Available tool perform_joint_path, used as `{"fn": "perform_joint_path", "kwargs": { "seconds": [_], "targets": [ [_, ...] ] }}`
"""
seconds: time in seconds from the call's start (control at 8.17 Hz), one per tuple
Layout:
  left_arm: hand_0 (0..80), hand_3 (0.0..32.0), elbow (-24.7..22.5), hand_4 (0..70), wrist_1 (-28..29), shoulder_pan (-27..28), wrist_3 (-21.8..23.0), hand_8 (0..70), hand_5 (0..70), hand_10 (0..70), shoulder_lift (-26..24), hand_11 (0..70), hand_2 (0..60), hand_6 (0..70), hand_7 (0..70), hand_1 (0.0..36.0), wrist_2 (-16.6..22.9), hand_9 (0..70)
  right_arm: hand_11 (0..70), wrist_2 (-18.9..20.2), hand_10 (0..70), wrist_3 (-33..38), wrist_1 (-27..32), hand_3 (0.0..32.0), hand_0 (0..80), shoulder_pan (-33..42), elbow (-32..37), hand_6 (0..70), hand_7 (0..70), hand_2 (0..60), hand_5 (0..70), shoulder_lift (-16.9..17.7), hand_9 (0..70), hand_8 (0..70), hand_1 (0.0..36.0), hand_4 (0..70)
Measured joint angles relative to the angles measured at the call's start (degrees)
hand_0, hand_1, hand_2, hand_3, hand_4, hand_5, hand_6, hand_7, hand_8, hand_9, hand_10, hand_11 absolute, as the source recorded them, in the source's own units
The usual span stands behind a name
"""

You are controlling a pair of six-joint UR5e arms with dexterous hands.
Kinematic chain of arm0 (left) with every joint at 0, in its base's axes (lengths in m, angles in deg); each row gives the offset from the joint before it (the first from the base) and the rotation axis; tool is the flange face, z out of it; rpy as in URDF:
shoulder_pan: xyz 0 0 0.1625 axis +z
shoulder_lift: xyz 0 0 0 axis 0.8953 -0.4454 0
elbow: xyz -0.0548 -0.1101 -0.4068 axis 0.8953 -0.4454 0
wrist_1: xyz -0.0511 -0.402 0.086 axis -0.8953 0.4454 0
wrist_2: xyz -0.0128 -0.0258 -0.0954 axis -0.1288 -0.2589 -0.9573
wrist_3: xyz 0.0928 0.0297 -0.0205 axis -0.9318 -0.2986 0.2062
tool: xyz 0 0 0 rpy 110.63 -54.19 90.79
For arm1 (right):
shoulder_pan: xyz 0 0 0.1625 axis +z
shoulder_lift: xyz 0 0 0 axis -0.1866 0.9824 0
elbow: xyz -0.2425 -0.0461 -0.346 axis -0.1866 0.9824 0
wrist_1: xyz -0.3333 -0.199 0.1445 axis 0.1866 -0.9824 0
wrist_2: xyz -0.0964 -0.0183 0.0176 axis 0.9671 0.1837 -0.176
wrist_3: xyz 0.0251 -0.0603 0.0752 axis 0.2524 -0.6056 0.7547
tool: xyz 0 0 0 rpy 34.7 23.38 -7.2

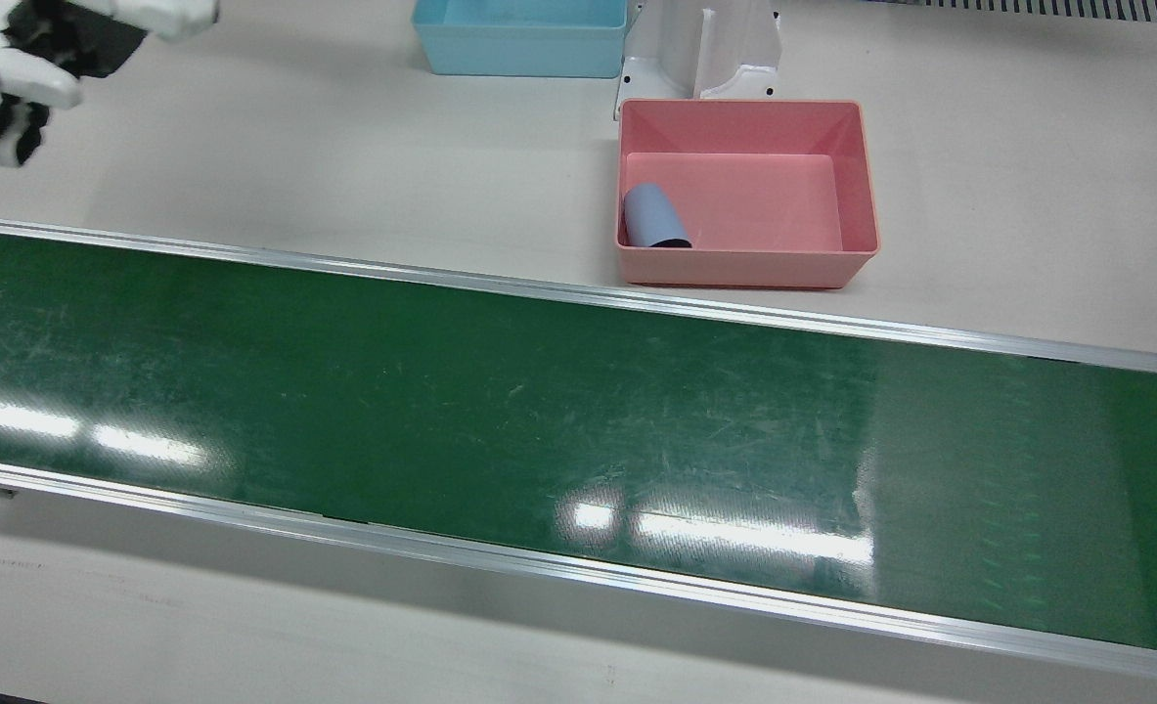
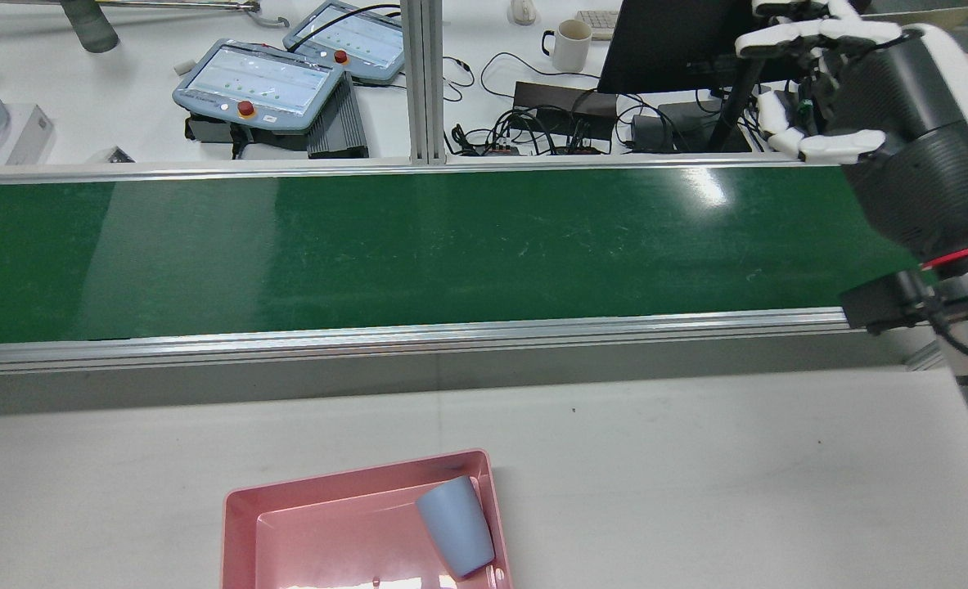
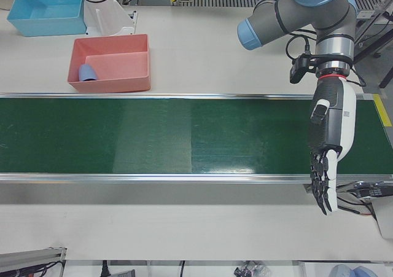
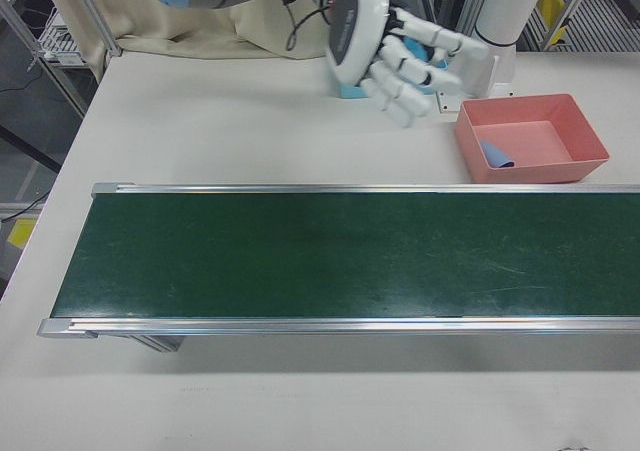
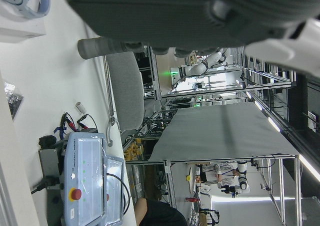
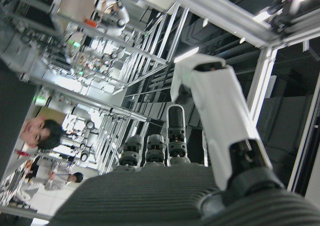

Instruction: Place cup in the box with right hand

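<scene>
Cup (image 1: 652, 217) in box (image 1: 857, 176) — mouth hidden

The green conveyor belt (image 1: 500, 411) has a smooth, semi-glossy face, scuffed with fine pale scratches and mirroring the ceiling lights; its side rails (image 1: 578, 293) look like brushed aluminium. The pink box (image 1: 749, 191) and the blue box (image 1: 519, 39) look like smooth matt plastic, as does the grey-blue cup (image 1: 651, 217). The desk (image 1: 294, 166) is a plain matt off-white surface. The right hand (image 4: 400, 56) wears glossy white plastic shells, its fingers (image 4: 425, 41) too
</scene>
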Motion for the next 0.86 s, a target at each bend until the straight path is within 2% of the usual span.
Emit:
{"fn": "perform_joint_path", "kwargs": {
  "seconds": [0.12, 0.24, 0.37, 0.49, 0.61, 0.73, 0.86],
  "targets": [
    [0.0, 0.0, 0.0, 0.0, 0.0, 0.0, 0.0, 0.0, 0.0, 0.0, 0.0, 0.0, 0.0, 0.0, 0.0, 0.0, 0.0, 0.0, 14.0, 8.1, 7.6, 4.1, -1.2, 0.0, 78.4, 9.9, 6.1, 9.5, 33.5, 10.1, 9.6, 1.7, 12.4, 5.0, 28.6, 33.9],
    [0.0, 0.0, 0.0, 0.0, 0.0, 0.0, 0.0, 0.0, 0.0, 0.0, 0.0, 0.0, 0.0, 0.0, 0.0, 0.0, 0.0, 0.0, 13.8, 16.2, 7.7, 7.1, -1.2, 0.0, 66.6, 19.1, 13.4, 8.2, 28.8, 4.6, 8.8, 2.5, 11.1, 5.2, 24.1, 29.8],
    [0.0, 0.0, 0.0, 0.0, 0.0, 0.0, 0.0, 0.0, 0.0, 0.0, 0.0, 0.0, 0.0, 0.0, 0.0, 0.0, 0.0, 0.0, 14.9, 22.0, 8.6, 8.7, 2.1, 0.0, 60.7, 25.3, 21.5, 7.8, 25.2, 0.7, 8.1, 2.8, 11.2, 5.8, 20.2, 26.5],
    [0.0, 0.0, 0.0, 0.0, 0.0, 0.0, 0.0, 0.0, 0.0, 0.0, 0.0, 0.0, 0.0, 0.0, 0.0, 0.0, 0.0, 0.0, 15.2, 26.6, 8.9, 10.0, 9.9, 0.0, 59.8, 28.9, 31.3, 7.4, 24.5, 0.0, 7.8, 2.8, 11.3, 5.7, 18.1, 26.4],
    [0.0, 0.0, 0.0, 0.0, 0.0, 0.0, 0.0, 0.0, 0.0, 0.0, 0.0, 0.0, 0.0, 0.0, 0.0, 0.0, 0.0, 0.0, 14.3, 29.6, 8.3, 11.6, 18.8, 0.0, 59.6, 30.6, 40.4, 7.4, 25.9, 0.0, 7.6, 2.4, 11.3, 5.5, 17.5, 27.1],
    [0.0, 0.0, 0.0, 0.0, 0.0, 0.0, 0.0, 0.0, 0.0, 0.0, 0.0, 0.0, 0.0, 0.0, 0.0, 0.0, 0.0, 0.0, 15.3, 31.0, 9.0, 12.6, 24.6, 0.0, 59.4, 31.2, 45.7, 7.6, 26.1, 0.0, 7.7, 2.0, 11.2, 5.4, 18.0, 27.8],
    [0.0, 0.0, 0.0, 0.0, 0.0, 0.0, 0.0, 0.0, 0.0, 0.0, 0.0, 0.0, 0.0, 0.0, 0.0, 0.0, 0.0, 0.0, 15.8, 31.5, 9.4, 13.1, 27.7, 0.0, 58.2, 31.3, 48.2, 7.6, 24.6, 0.0, 7.5, 1.4, 11.4, 5.8, 16.5, 26.2]
  ]
}}
